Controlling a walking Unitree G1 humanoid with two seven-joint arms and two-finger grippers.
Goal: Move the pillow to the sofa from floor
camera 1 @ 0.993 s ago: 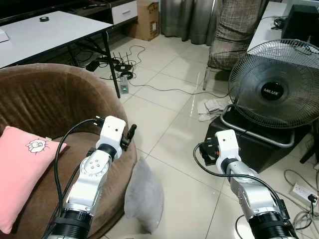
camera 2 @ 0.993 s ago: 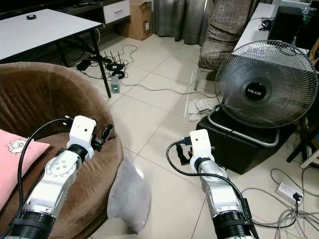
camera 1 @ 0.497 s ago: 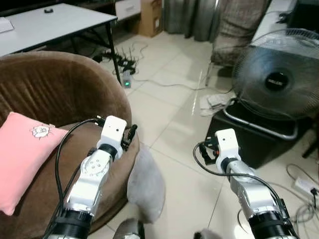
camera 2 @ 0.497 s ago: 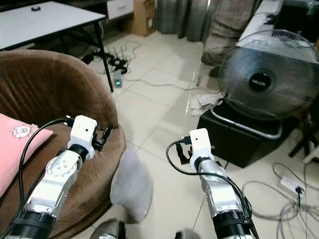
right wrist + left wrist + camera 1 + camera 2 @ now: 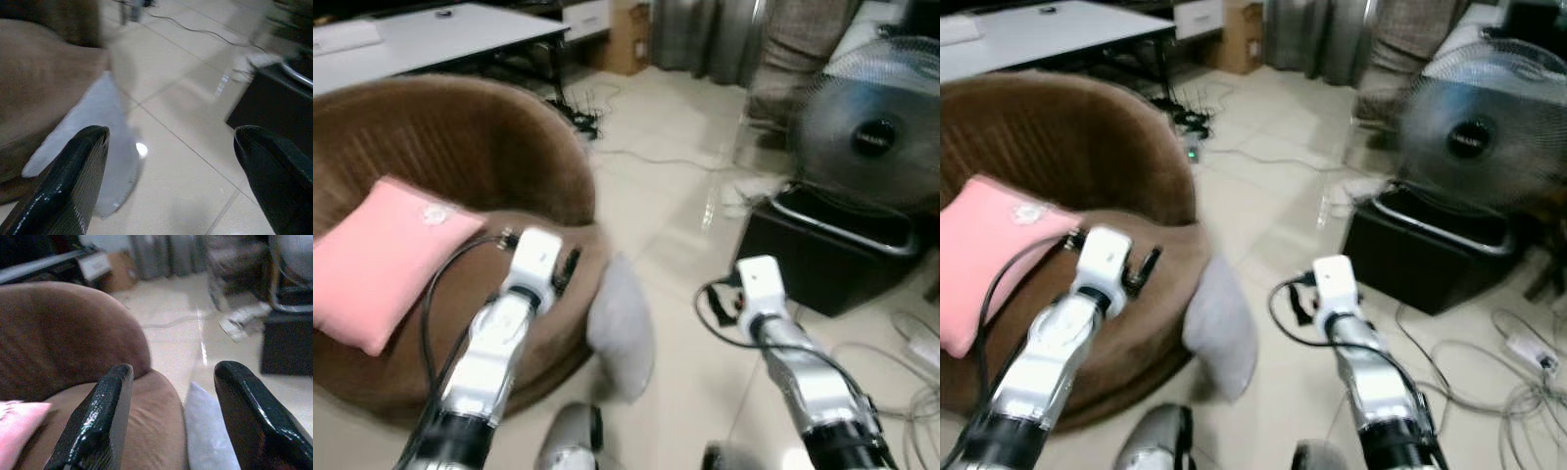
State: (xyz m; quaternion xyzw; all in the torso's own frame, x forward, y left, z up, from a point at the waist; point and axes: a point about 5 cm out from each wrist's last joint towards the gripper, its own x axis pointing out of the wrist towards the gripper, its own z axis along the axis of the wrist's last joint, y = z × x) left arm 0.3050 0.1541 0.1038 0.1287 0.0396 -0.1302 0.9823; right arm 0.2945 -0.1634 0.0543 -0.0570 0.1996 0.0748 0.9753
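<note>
A grey pillow (image 5: 622, 328) stands on the tiled floor, leaning against the front of the round brown sofa (image 5: 460, 147). A pink pillow (image 5: 386, 259) lies on the sofa seat. My left gripper (image 5: 568, 269) hovers over the sofa's front edge, open and holding nothing; its wrist view shows the grey pillow (image 5: 208, 431) just below and beyond its fingers (image 5: 105, 421). My right gripper (image 5: 171, 134) hangs open above the floor, to the right of the grey pillow (image 5: 93, 132), apart from it.
A large fan (image 5: 871, 137) stands on a black box (image 5: 822, 264) at the right. Cables and a power strip (image 5: 920, 352) lie on the floor nearby. A white table (image 5: 440, 34) stands behind the sofa. My knees (image 5: 570, 441) show at the bottom edge.
The whole picture has shifted and blurred, so the camera moved; more of the sofa and pink pillow shows. Both arms have moved lower, and the grey pillow stays put.
</note>
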